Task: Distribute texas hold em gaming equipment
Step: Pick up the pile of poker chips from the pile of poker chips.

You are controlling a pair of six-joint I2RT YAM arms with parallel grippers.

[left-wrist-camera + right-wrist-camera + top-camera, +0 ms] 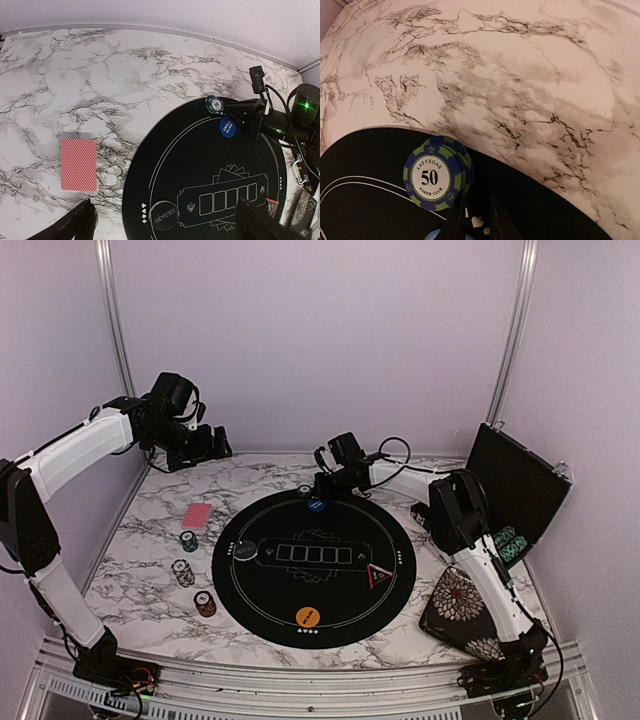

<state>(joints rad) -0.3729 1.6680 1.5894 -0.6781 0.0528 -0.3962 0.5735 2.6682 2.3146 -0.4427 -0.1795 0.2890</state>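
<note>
Where it hangs above the far left corner, the left gripper [212, 448] is seen with fingers spread wide and empty. Pink-red-backed playing cards [78, 164] are laid on the white marble-patterned table [150, 500], left of the round black mat [313, 580]. At the mat's far rim, a blue-green striped poker chip stack [437, 175] is seen just beside the right gripper [477, 209], its fingers narrowly parted with nothing gripped.

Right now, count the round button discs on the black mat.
3: blue disc at the black mat's far edge, orange disc at its near edge, dark dealer disc on its left. None seems hidden.
</note>
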